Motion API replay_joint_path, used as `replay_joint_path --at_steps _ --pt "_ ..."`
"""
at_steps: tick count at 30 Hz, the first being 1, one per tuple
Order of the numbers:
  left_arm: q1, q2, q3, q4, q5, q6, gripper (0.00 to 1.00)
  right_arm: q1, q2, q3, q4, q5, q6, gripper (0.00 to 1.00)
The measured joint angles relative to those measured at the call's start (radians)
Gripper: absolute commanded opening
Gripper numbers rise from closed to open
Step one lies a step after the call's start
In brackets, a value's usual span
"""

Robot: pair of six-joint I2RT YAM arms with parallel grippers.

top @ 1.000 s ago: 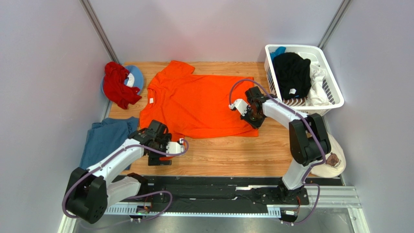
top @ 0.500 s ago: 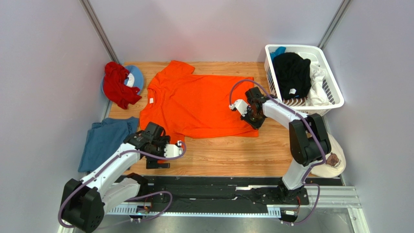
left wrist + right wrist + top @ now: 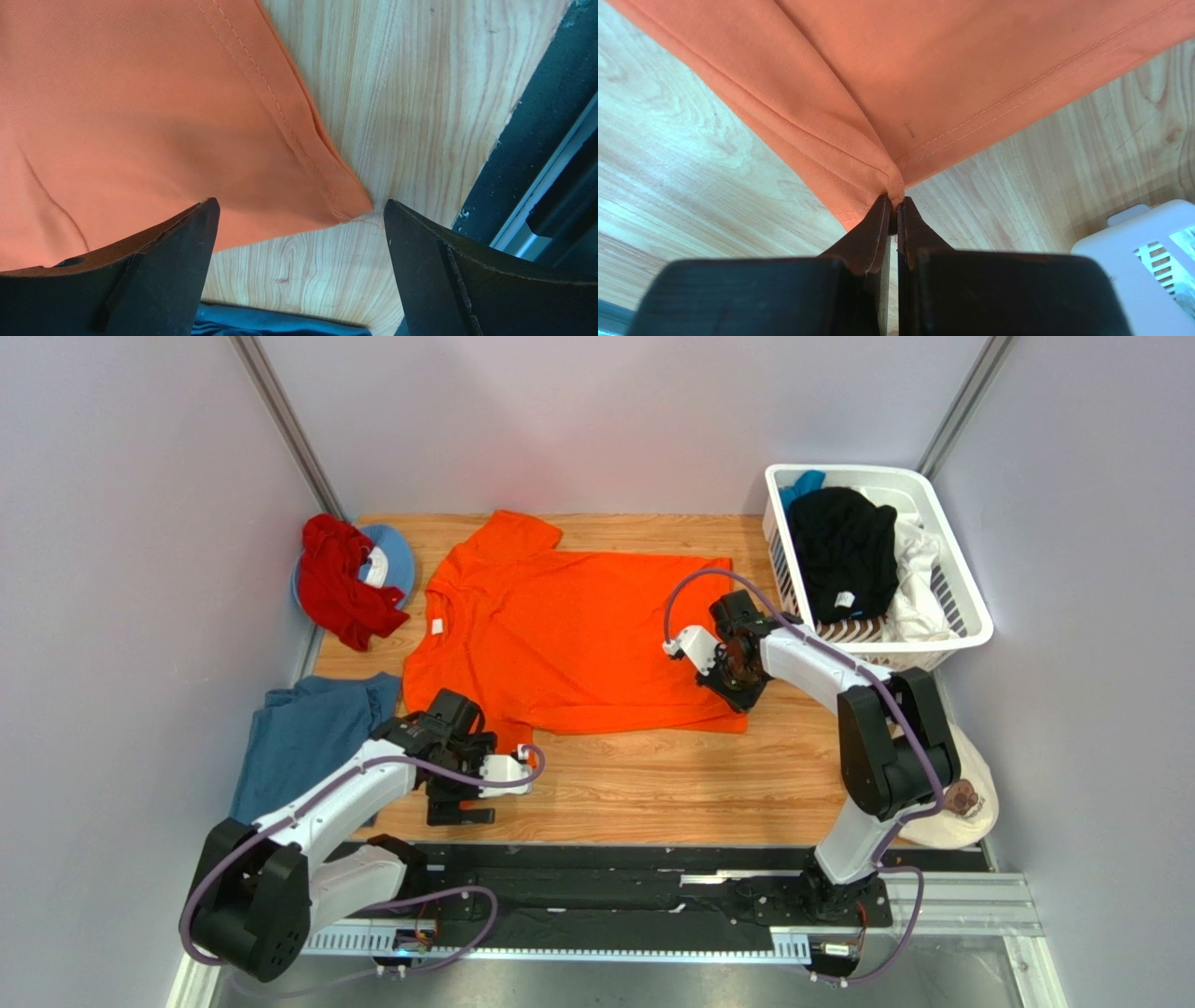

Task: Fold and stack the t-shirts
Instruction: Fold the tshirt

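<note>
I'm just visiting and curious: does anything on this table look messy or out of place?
Yes. The blue t-shirt lies folded, partly past the tabletop's left edge, and a red cloth sits bunched in the far left corner.

2 white arms (image 3: pixel 344 791), black joints (image 3: pixel 884 735), purple cables (image 3: pixel 673 595).

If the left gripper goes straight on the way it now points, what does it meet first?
Probably the corner of the orange t-shirt, lying on the table between the left gripper's open fingers; depth is unclear.
</note>
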Motion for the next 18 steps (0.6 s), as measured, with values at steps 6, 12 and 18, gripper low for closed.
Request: replay_joint_path --at_steps 6,12,18 --pt "0.000 0.044 0.002 0.018 0.001 -0.010 0.88 0.000 -0.028 -0.025 0.002 0.000 0.000 0.00" --pt "-0.001 0.060 0.006 0.011 0.003 -0.028 0.57 0.000 -0.031 -0.026 0.003 0.000 0.000 0.00" --pt "-0.001 0.053 -0.003 0.021 -0.002 -0.049 0.16 0.000 -0.039 -0.032 0.004 0.001 0.000 0.00"
